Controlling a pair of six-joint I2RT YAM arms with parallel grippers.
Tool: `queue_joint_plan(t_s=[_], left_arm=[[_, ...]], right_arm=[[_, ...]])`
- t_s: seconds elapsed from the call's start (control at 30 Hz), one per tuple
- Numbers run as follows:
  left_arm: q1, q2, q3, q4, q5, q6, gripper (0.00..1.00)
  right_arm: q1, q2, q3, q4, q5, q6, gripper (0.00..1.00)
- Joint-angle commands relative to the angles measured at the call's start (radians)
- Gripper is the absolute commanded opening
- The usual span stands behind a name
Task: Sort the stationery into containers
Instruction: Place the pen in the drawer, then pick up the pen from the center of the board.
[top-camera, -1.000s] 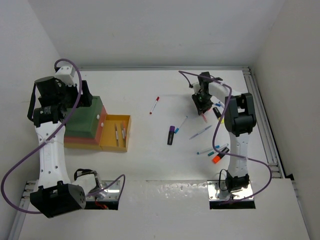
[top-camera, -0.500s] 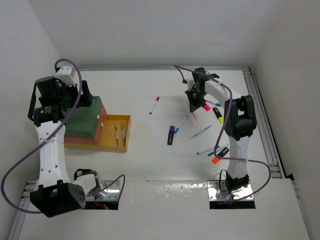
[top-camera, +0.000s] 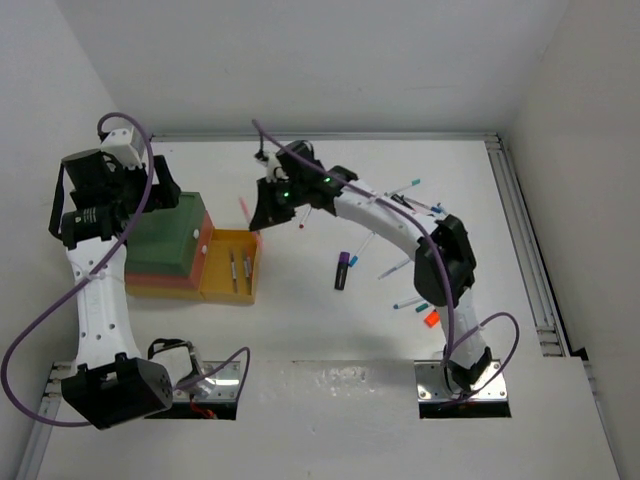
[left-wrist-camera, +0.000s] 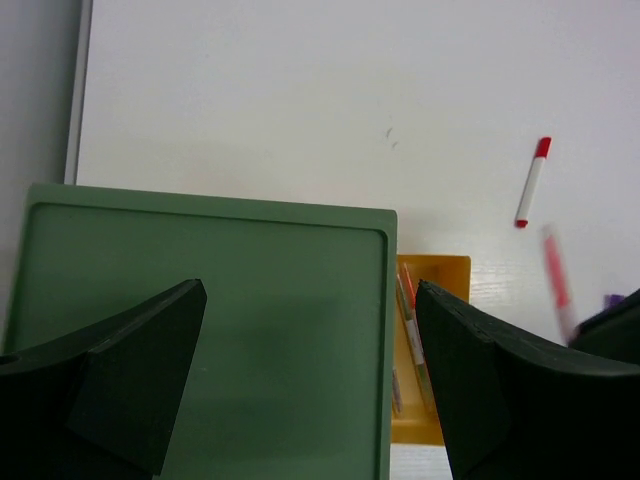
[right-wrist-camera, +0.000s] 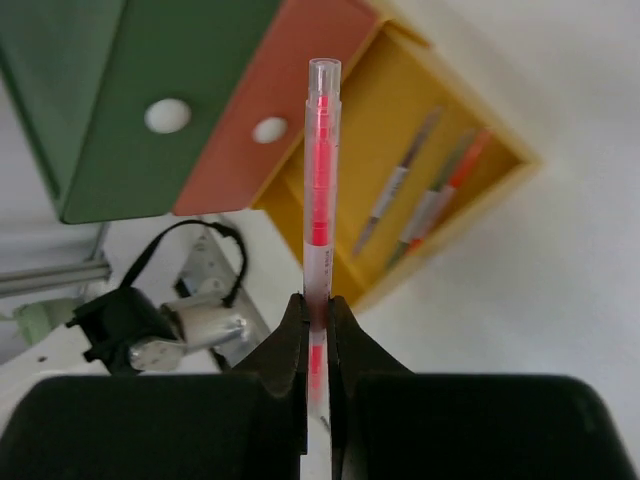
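My right gripper (top-camera: 262, 212) is shut on a clear pen with a pink-red core (right-wrist-camera: 320, 170) and holds it in the air by the far edge of the yellow tray (top-camera: 232, 290). That tray (right-wrist-camera: 400, 130) holds a few thin pens (right-wrist-camera: 440, 195). The red-orange tray (top-camera: 203, 250) and the dark green tray (top-camera: 165, 240) lie to its left. My left gripper (left-wrist-camera: 310, 288) is open and empty above the green tray (left-wrist-camera: 200, 330). A purple highlighter (top-camera: 342, 270), an orange highlighter (top-camera: 431, 318) and several pens (top-camera: 400, 268) lie on the table's right half.
A red-capped pen (left-wrist-camera: 531, 180) lies on the table beyond the yellow tray, partly under my right arm in the top view. White walls close in the table on three sides. A metal rail (top-camera: 525, 240) runs down the right edge.
My right arm has swung left from the pile on the right, across the table, carrying the pink-red pen to the yellow tray. My left arm has barely shifted.
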Motion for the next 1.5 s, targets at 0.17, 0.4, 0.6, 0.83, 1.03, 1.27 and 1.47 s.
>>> queue_joint_plan(t_s=[0.17, 0.4, 0.6, 0.83, 1.03, 1.27, 1.47], left_arm=[[0.045, -0.032, 0.026, 0.019, 0.021, -0.045, 0.93], [0.061, -0.033, 0.023, 0.013, 0.021, -0.036, 0.93], [0.062, -0.032, 0.018, 0.016, 0.023, -0.041, 0.93], [0.065, -0.036, 0.028, 0.01, 0.018, -0.031, 0.93], [0.062, -0.064, 0.031, 0.004, 0.018, -0.004, 0.93], [0.059, -0.056, 0.015, -0.035, 0.141, 0.127, 0.93], [0.054, -0.036, 0.005, -0.016, 0.192, 0.117, 0.92]], right_arm=[[0.155, 0.147, 0.112, 0.168, 0.04, 0.119, 0.0], [0.184, 0.224, 0.119, 0.207, 0.072, 0.091, 0.0], [0.192, 0.264, 0.146, 0.219, 0.12, 0.057, 0.17], [0.173, 0.157, 0.117, 0.142, 0.127, 0.023, 0.49], [0.048, -0.096, -0.091, -0.021, 0.085, -0.209, 0.47], [-0.225, -0.263, -0.381, -0.491, 0.057, -1.08, 0.37], [-0.437, -0.374, -0.607, -0.51, 0.141, -1.495, 0.37]])
